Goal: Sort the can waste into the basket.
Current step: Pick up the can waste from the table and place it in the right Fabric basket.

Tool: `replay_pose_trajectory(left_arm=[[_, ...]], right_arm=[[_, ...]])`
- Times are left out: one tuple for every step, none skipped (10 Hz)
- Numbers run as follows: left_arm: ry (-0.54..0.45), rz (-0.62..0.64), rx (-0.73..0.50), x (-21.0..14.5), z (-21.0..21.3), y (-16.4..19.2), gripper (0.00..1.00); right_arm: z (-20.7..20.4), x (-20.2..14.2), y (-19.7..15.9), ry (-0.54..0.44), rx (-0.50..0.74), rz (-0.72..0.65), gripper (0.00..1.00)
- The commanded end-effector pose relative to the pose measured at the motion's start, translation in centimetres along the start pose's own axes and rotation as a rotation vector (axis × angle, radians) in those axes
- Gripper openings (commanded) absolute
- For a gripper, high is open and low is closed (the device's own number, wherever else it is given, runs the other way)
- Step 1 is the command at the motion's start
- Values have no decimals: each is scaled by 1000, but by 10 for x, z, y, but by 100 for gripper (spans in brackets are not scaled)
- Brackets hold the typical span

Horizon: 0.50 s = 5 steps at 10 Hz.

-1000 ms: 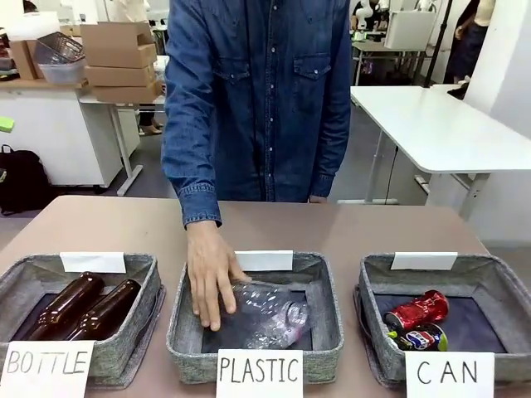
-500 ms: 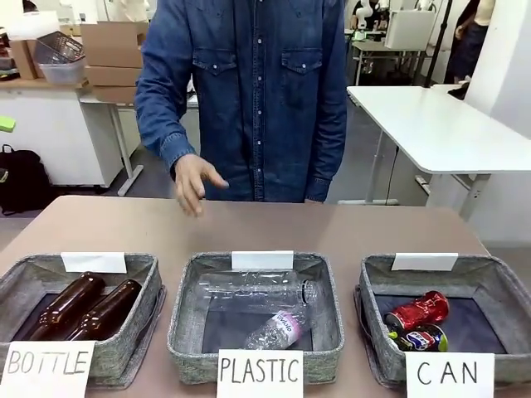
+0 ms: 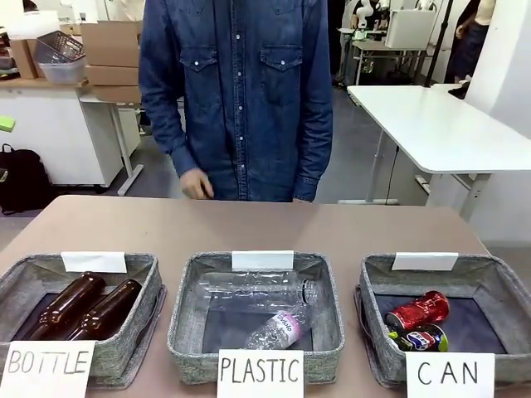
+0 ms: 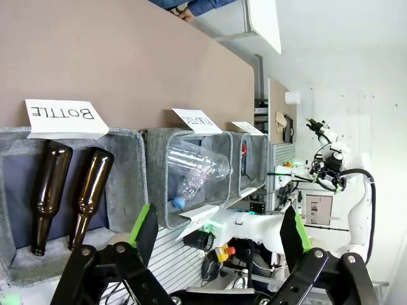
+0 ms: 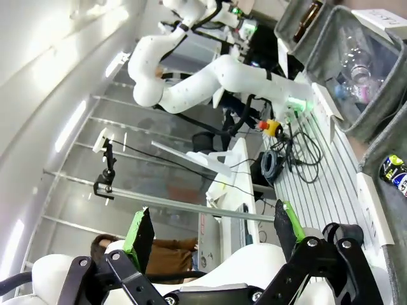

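I see three grey bins in a row on the table (image 3: 348, 228), front view. The CAN basket (image 3: 489, 286) is on the right w/ its white card (image 3: 449, 374) at the near wall. Both cans lie inside it, at the left-near part of the dark floor: red can (image 3: 417, 310) on its side, blue can (image 3: 420, 339) just nearer me and touching or nearly touching it. Middle bin (image 3: 184, 323), card reads PLASTIC, holds two clear bottles (image 3: 265, 311), one across the far part, one angled nearer. Left bin (image 3: 141, 323), card BOTTLE, has two brown bottles (image 3: 83, 308) side by side, necks pointing to the near side.

Person in denim shirt (image 3: 241, 91) stands at the far edge, one hand (image 3: 197, 184) hanging just above the table edge, well apart from the bins.

Left tool (image 4: 219, 232): fingers spread wide, nothing between them, looking along the bin row from the BOTTLE end. Right tool (image 5: 213, 232): also spread wide, holding nothing; blue can (image 5: 395, 173) peeks in at that view's right edge.
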State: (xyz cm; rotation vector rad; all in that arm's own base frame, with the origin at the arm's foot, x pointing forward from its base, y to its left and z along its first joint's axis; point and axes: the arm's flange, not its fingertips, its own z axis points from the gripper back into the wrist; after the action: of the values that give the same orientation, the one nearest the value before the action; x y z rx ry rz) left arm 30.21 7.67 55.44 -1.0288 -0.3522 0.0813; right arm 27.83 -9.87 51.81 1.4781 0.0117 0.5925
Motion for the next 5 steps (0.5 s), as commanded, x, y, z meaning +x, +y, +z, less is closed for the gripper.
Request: replay_pose_trajectory(left_arm=[[-5, -11, -21, -1, -2, -1, 100], [-5, -11, -21, -1, -2, -1, 100], [-5, -11, -21, -1, -2, -1, 100], [-5, -11, -21, -1, -2, -1, 100], [-5, -11, -21, -1, -2, -1, 100]], right_arm=[[5, 1, 5, 2, 9, 14, 100], [5, 1, 5, 2, 9, 14, 100], [5, 1, 5, 2, 9, 14, 100], [5, 1, 5, 2, 9, 14, 100], [5, 1, 5, 2, 9, 14, 100]])
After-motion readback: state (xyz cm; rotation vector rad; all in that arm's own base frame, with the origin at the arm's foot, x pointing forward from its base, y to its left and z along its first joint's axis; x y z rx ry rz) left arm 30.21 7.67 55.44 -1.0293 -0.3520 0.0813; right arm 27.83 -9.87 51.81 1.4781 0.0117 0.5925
